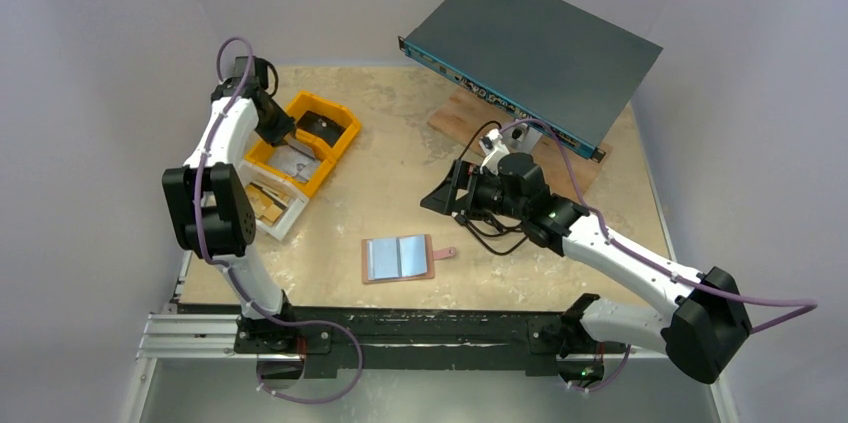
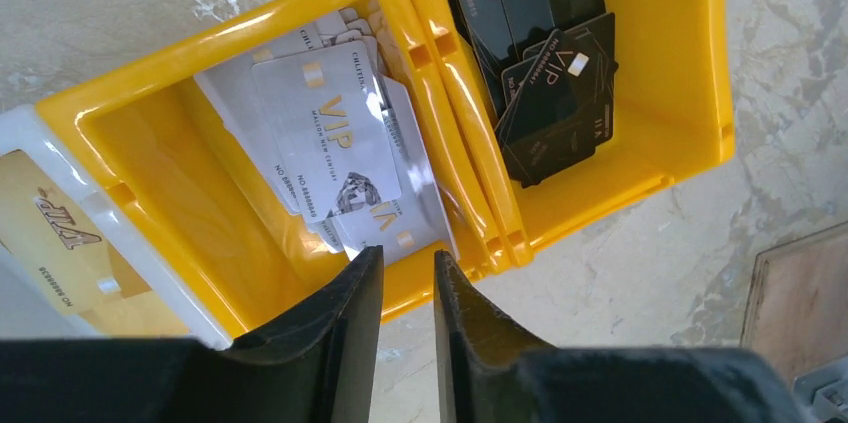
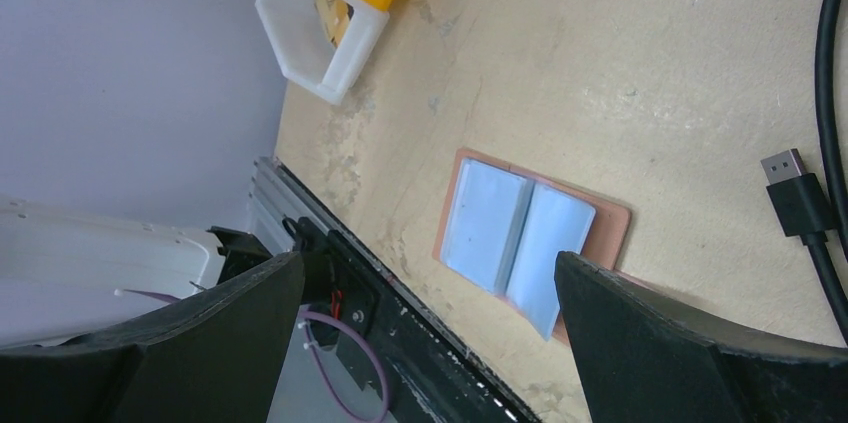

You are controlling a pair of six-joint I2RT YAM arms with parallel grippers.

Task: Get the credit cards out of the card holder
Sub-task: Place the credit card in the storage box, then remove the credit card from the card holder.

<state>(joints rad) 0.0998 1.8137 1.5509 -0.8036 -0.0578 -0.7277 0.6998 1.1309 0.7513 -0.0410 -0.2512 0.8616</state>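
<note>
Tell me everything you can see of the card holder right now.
The card holder lies open and flat on the table, inside up, near the table's front edge. It looks like tan-brown leather framing two pale blue-grey panels with a fold between them. A small strap tab sticks out from one short side. Nothing but the table touches it.

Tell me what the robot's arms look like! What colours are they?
Both the left arm and the right arm have smooth white tubes joined by chunky black joints. A thin purple cable loops along each one. The left gripper and right gripper each have two black, wedge-shaped fingers.
</note>
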